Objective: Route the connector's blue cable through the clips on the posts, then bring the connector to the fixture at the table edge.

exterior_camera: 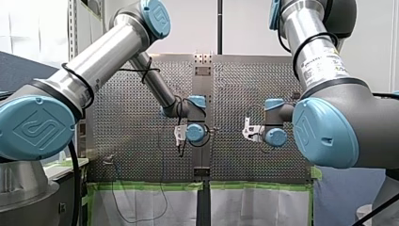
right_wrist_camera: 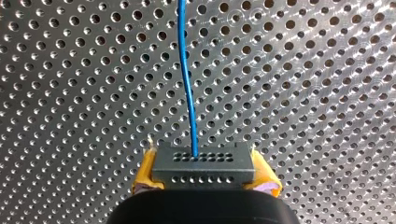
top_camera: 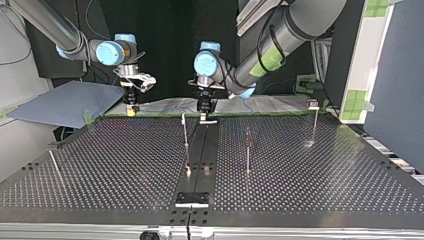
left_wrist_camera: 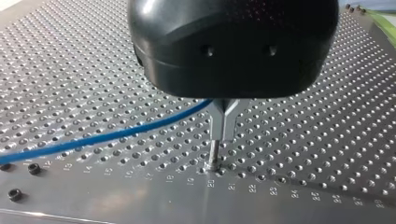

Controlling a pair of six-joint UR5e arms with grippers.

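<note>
– Between the yellow pads (right_wrist_camera: 145, 170) of the right pincer (right_wrist_camera: 203, 173), what is held?

– The connector (right_wrist_camera: 203, 161) is gripped there. It is a dark grey block with rows of small holes, and it is clamped from both sides by the closed pads.

– Where is the cable (right_wrist_camera: 188, 84) found?

– It is seen as a thin blue line that leaves the connector's face and runs straight ahead of the right pincer, above the perforated worktop (right_wrist_camera: 327, 70).

– How are the two pincers placed in the top view?

– Both are seen low, near the worktop's far edge. The right pincer is at the view's left. The left pincer (top_camera: 205, 111) is near the middle, over a dark strip (top_camera: 200, 150) that runs down the worktop's centre.

– What is shown in the left wrist view?

– The cable is stretched from one side up to a forked metal piece (left_wrist_camera: 224, 116) under the pincer's black body. A thin stem (left_wrist_camera: 214, 151) below the fork meets the worktop.

– Is the left pincer open or closed?

– That cannot be told, because the black body blocks the view.

– Where are the posts (top_camera: 185, 142) and the fixture (top_camera: 191, 198)?

– Thin posts are set across the worktop. The fixture is seated on the strip at the near edge, well apart from both pincers and from the connector.
</note>
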